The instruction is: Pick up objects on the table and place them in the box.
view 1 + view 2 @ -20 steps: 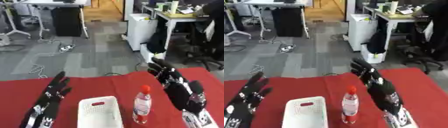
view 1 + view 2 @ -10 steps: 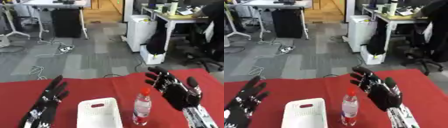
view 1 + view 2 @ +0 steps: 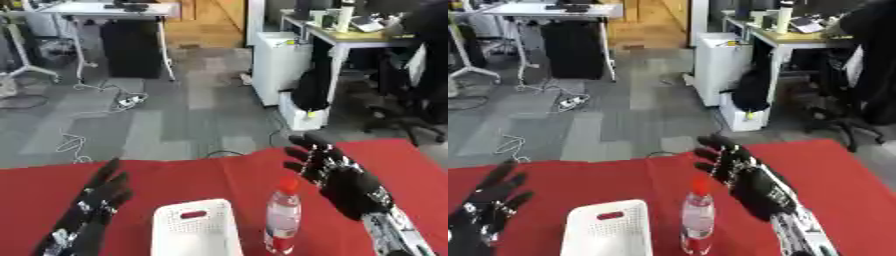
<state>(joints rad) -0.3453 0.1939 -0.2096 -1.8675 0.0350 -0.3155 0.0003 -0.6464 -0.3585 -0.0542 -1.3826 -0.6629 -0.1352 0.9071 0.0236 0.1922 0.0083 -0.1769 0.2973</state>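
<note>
The right hand hangs over the red table, fingers spread wide and holding nothing, palm turned toward the bottle just to its left. That clear bottle, with its red cap and red label, stands upright near the table's front edge, not touched by either hand. Just beside it on the left sits the white perforated box, its handle slot showing. Over at the lower left, the left hand rests open, fingers straight and pointing up, empty too.
</note>
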